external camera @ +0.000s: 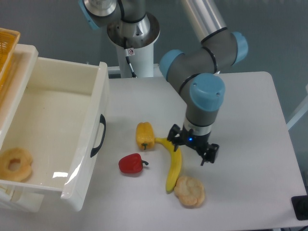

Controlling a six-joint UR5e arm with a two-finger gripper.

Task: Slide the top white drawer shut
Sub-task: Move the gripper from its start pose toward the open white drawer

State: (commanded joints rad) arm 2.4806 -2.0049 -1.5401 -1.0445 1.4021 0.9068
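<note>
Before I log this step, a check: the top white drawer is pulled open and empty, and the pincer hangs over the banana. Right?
Not quite. The top white drawer is pulled open, but it is not empty: a ring-shaped pastry lies in its near left corner, as the camera view shows. The rest stands: the pincer hangs over the banana.

A white table (240, 96) with rounded corners fills most of the view, lit evenly from above with soft shadows. Behind it, the floor (53, 24) is a plain grey-blue surface. A small black object (301, 208) sits at the table's near right corner. A white bar (298, 118) angles in at the right edge.
</note>
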